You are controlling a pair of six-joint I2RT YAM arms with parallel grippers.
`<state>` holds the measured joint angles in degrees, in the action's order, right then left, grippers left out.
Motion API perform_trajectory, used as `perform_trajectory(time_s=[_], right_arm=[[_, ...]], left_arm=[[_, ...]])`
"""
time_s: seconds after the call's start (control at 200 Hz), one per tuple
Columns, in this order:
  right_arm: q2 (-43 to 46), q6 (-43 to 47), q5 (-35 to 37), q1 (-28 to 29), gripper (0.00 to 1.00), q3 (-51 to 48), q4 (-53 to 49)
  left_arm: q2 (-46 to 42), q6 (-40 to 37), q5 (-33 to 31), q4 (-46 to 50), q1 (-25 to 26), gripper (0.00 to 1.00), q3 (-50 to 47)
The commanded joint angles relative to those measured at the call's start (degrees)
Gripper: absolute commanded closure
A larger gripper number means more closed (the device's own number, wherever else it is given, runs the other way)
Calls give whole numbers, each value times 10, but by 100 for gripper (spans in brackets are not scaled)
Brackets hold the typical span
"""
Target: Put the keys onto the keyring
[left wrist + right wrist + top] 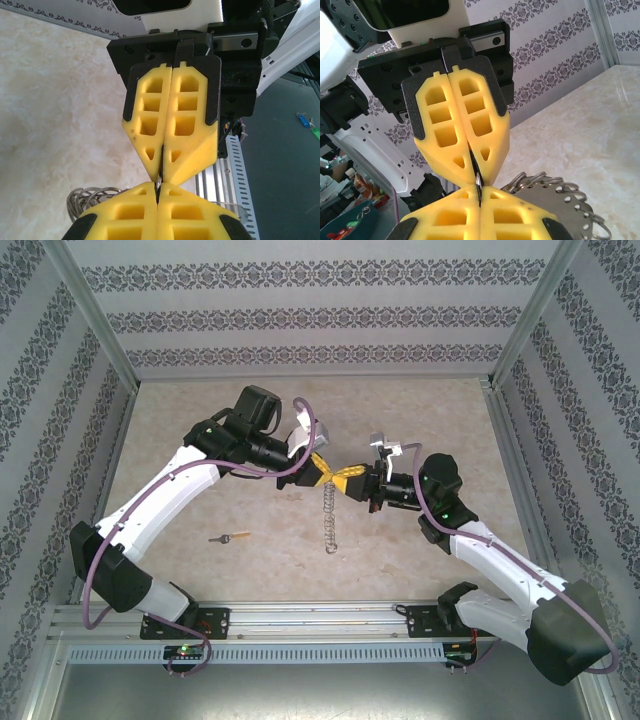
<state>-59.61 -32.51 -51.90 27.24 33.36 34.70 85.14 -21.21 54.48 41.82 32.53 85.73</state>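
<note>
The left claw (pixel 157 195) is pressed together, its yellow fingertips pinching a thin sliver of grey metal at the very tip. The right claw (pixel 479 194) meets it nose to nose, also closed on that same sliver. In both wrist views the metal between the two sets of tips is very narrow, so it is probably the wire of the keyring (pixel 330 520), though the exact point of contact is hard to make out. From the overhead view the two claws join above the middle of the tabletop (pixel 420 410). The rest of the keyring hangs below them as a flat metal disc with small rings round its rim, its lower end well above the surface. The key (pixel 233 537), brass shaft and dark head, lies flat on the tabletop well apart to the left, near the left arm and touched by nothing. As a judgement, the task is at an early stage. The ring is gripped on both sides, perhaps to open it, but no key is threaded, and fetching and sliding it on remain.
</note>
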Motion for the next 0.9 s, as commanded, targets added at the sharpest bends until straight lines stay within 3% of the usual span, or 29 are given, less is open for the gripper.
perform_trajectory(time_s=[0.0, 0.04, 0.14, 0.265, 0.405, 0.655, 0.894], right_arm=[[19, 19, 28, 0, 100, 0, 15], [29, 19, 38, -7, 100, -7, 19], [51, 8, 51, -24, 100, -18, 34], [73, 8, 63, -33, 100, -17, 31], [81, 8, 69, -36, 100, -10, 33], [82, -3, 71, -34, 100, 1, 43], [69, -9, 49, -27, 100, 16, 41]], left_arm=[[-25, 42, -19, -68, 13, 76, -9], [-44, 74, -63, -115, 12, 63, -31], [-105, 149, -124, -240, 2, 43, -101], [-160, 231, -149, -355, -16, 37, -166], [-172, 285, -147, -420, -17, 39, -208], [-147, 375, -81, -550, -17, 59, -267], [-125, 426, -10, -627, -16, 65, -279]])
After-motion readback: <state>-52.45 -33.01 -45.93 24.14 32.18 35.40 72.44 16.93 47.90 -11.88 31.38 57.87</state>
